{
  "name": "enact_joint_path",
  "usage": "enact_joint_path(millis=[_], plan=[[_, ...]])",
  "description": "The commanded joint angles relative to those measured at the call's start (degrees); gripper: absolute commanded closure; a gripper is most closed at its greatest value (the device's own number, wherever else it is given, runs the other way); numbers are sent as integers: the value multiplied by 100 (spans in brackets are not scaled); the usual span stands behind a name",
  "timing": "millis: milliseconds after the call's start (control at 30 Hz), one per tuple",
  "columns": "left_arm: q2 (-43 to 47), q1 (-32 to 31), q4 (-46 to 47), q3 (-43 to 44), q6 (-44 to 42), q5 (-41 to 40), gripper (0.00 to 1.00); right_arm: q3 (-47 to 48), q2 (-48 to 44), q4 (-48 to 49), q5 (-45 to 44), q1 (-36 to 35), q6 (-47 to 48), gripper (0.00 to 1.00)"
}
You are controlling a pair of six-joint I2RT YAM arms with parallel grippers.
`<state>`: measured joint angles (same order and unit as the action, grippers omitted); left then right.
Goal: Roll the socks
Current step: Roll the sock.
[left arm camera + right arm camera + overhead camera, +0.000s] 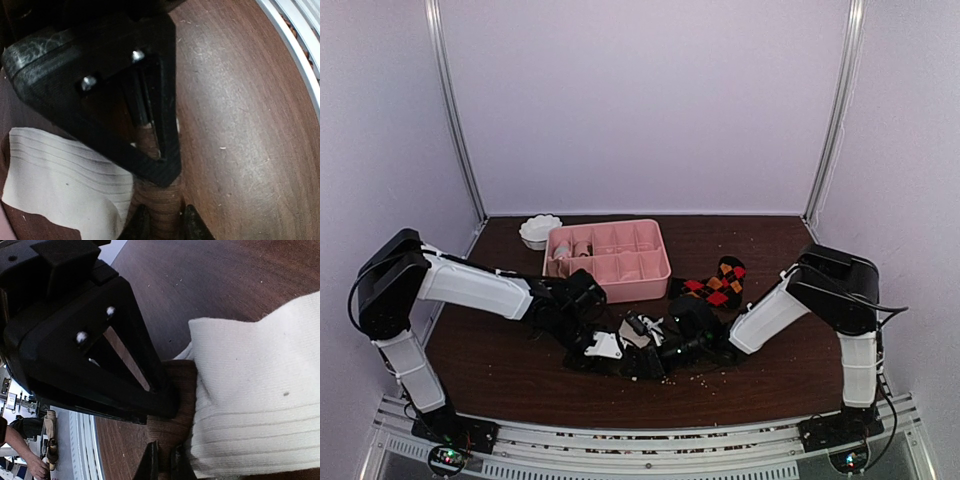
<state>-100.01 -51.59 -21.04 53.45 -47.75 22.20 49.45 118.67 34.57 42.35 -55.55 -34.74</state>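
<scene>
A cream-white sock with brown patches (638,330) lies on the table between my two grippers. In the left wrist view my left gripper (161,222) is closing on the sock's brown ribbed end (159,197), with the cream part (65,175) spread to the left. In the right wrist view my right gripper (164,462) is shut on another brown end (172,430), with the cream body (250,400) to the right. Both grippers (605,345) (665,352) are low over the table. A black argyle sock (718,282) lies behind the right gripper.
A pink compartment tray (655,268) holding rolled socks stands at the back centre. A small white bowl (539,230) sits to its left. Small crumbs are scattered on the dark wooden table (770,385) near the front edge.
</scene>
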Motion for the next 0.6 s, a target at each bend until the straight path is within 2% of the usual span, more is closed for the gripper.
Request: enact_joint_path(millis=[0, 200, 300, 433, 500, 567], plan=[[-370, -35, -1, 148, -94, -481, 77, -515, 521, -1326, -433, 77, 19, 100], [-589, -44, -210, 358, -95, -614, 75, -605, 485, -1281, -359, 77, 37, 97], [-702, -44, -449, 531, -96, -637, 79, -792, 362, -1071, -412, 108, 19, 94], [-849, -37, -919, 876, -62, -441, 100, -1149, -65, -979, -871, 123, 220, 77], [-993, -8, -1353, 1152, 6, -142, 100, -1427, -424, -925, -1279, 116, 392, 70], [-1188, 59, -1779, 1444, 116, 215, 100, -1702, -829, -840, -1676, 117, 556, 68]])
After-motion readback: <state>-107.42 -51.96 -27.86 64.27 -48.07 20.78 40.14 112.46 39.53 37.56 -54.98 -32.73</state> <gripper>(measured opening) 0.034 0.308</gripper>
